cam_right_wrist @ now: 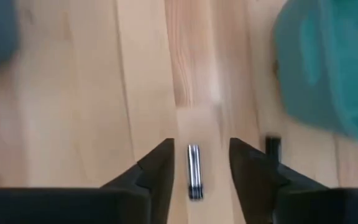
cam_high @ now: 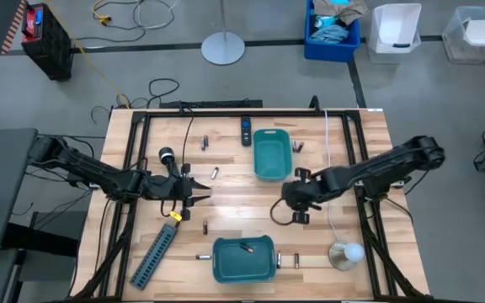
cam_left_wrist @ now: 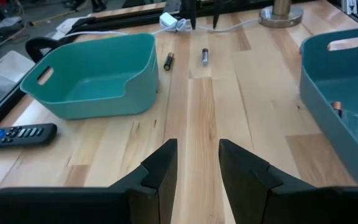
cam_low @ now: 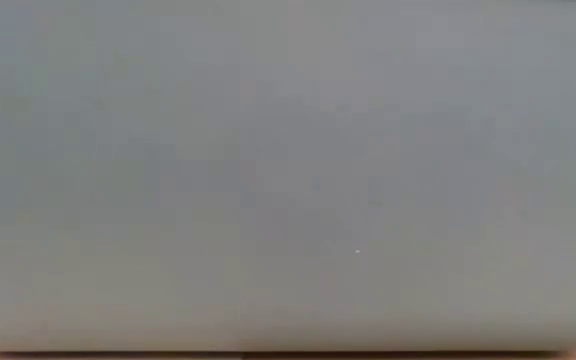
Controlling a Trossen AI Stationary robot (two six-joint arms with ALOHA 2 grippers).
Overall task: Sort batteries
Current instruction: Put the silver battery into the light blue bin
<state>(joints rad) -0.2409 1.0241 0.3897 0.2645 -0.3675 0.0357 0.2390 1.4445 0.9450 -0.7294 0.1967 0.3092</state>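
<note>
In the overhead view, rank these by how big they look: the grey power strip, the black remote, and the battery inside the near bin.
1. Grey power strip, clearly the longest.
2. Black remote, much shorter.
3. Battery in the near bin, smallest.

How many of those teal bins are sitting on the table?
2. One teal bin sits toward the table's far edge, near the middle; the other teal bin sits at the near edge, holding a battery.

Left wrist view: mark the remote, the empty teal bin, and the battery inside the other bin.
remote (cam_left_wrist: 17,134), left wrist view, middle of its black body
empty teal bin (cam_left_wrist: 92,102), left wrist view, front wall
battery in the other bin (cam_left_wrist: 336,108), left wrist view, its visible end
</note>
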